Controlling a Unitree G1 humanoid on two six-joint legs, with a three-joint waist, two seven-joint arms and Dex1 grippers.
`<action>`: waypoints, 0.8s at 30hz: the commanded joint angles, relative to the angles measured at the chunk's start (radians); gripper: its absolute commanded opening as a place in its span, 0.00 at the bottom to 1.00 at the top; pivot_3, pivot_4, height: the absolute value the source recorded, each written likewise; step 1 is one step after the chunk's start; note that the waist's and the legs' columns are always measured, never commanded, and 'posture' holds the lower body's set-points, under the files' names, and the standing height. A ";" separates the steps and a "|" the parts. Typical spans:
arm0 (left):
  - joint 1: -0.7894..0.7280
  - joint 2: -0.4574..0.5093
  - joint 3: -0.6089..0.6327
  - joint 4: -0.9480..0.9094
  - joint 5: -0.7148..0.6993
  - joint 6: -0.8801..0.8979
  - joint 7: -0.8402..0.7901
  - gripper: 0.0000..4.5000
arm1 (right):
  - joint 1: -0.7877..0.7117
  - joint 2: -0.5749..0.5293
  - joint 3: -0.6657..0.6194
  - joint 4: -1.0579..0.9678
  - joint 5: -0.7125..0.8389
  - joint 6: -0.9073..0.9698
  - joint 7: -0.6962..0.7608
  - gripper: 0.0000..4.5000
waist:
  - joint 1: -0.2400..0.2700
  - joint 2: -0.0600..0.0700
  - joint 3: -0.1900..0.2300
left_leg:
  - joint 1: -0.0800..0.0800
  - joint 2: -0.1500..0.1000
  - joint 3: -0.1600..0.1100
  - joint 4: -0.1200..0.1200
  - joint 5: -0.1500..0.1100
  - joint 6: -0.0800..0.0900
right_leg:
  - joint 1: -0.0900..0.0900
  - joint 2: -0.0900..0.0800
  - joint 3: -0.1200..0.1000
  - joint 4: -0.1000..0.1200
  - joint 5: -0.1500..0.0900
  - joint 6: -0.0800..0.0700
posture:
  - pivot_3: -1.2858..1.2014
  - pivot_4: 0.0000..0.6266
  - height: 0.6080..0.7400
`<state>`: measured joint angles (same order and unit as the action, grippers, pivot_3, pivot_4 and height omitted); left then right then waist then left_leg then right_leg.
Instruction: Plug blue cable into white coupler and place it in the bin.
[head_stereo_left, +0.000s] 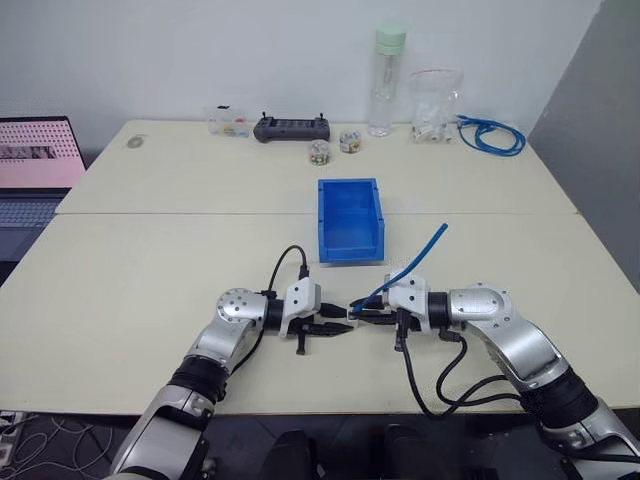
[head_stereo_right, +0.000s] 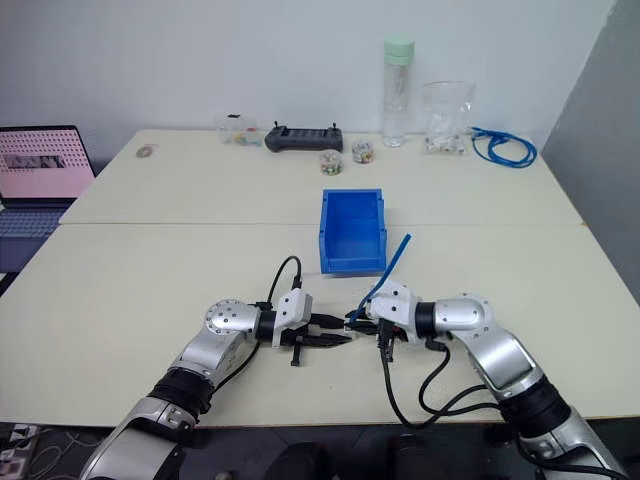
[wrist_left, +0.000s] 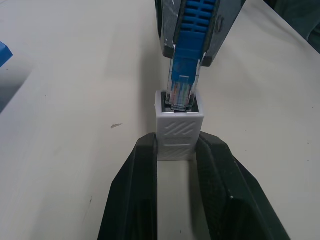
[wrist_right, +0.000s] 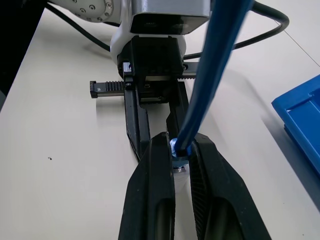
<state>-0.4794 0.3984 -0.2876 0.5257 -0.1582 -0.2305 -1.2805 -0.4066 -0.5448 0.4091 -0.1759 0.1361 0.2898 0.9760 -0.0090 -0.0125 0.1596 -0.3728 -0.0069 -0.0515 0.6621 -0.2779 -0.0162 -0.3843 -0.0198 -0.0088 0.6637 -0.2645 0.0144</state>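
The white coupler (wrist_left: 178, 131) sits in the lower centre of the left wrist view, pinched between the fingers of the left tool (head_stereo_left: 335, 330). The clear plug of the blue cable (wrist_left: 182, 90) stands at its socket mouth, tip just inside but apparently not seated. The risk from here is a skewed push: if the plug meets the socket at an angle, it may jam on the rim or lever the coupler out of its shallow pinch. The right tool (head_stereo_left: 368, 312) is pressed together on the blue boot behind the plug, so a hard shove could also let the cable slide back through that grip instead of clicking home.

The coupler is a small white block with ribbed chevrons on its face. The cable is thin and bright blue, its free end rising toward the upper right in the head view. Both tools meet low at centre frame, above the pale surface (head_stereo_left: 150, 270). The bin (head_stereo_left: 350, 219) lies open just above them, mid-frame.
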 joint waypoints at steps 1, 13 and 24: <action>0.024 0.003 -0.020 -0.001 0.036 0.004 0.000 0.17 | -0.031 -0.029 0.084 0.096 -0.086 0.084 0.045 0.03 | -0.001 0.000 0.000 | 0.002 0.000 0.000 0.000 0.000 0.000 | 0.001 0.000 0.001 0.000 0.000 0.000 | 0.52 0.24 1.00; 0.039 -0.002 -0.019 -0.015 0.041 0.005 0.007 0.17 | -0.152 -0.018 0.099 0.045 0.005 0.414 0.141 0.03 | 0.002 -0.001 -0.001 | 0.008 0.001 -0.002 -0.002 -0.001 0.000 | 0.008 -0.002 0.000 -0.002 -0.002 -0.002 | 0.52 0.24 1.00; 0.042 -0.007 -0.012 -0.023 0.044 0.010 0.022 0.17 | -0.109 0.053 0.109 0.058 -0.007 0.428 0.072 0.03 | -0.001 -0.001 -0.003 | 0.008 0.001 -0.003 -0.003 -0.001 0.000 | 0.008 -0.002 0.000 -0.002 -0.003 -0.003 | 0.52 0.24 1.00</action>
<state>-0.4516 0.3929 -0.2766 0.5043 -0.1494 -0.2262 -1.2665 -0.5670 -0.4936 0.4377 -0.1553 0.1589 0.6978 1.0595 -0.0098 -0.0131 0.1568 -0.3647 -0.0059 -0.0548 0.6593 -0.2792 -0.0164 -0.3762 -0.0221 -0.0086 0.6617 -0.2671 0.0117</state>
